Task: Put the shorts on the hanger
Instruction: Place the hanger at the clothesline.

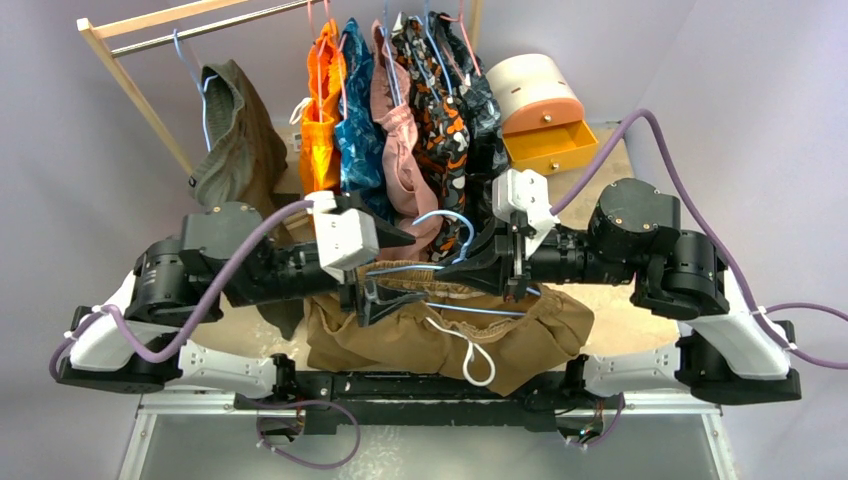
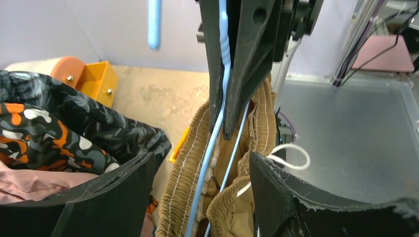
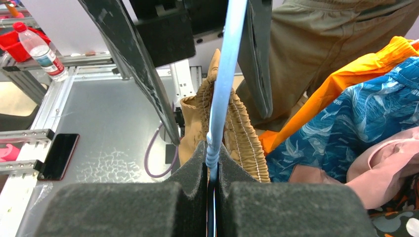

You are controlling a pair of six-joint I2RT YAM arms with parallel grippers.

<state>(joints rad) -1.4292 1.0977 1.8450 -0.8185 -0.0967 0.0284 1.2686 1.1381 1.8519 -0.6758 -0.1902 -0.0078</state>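
The tan-brown shorts hang in the air from the hanger with the white drawstring hanging loose. The light-blue hanger is held over the waistband, its bars running through the gathered elastic. My right gripper is shut on the hanger's upper bar, its foam pads pinching it. My left gripper is open, its fingers spread on either side of the waistband and hanger bars. In the right wrist view the waistband shows behind the bar.
A wooden rack behind holds a dark olive garment, orange shorts, and blue, pink and patterned clothes close behind the grippers. An orange drawer box stands at back right. A phone and a bottle lie off the table.
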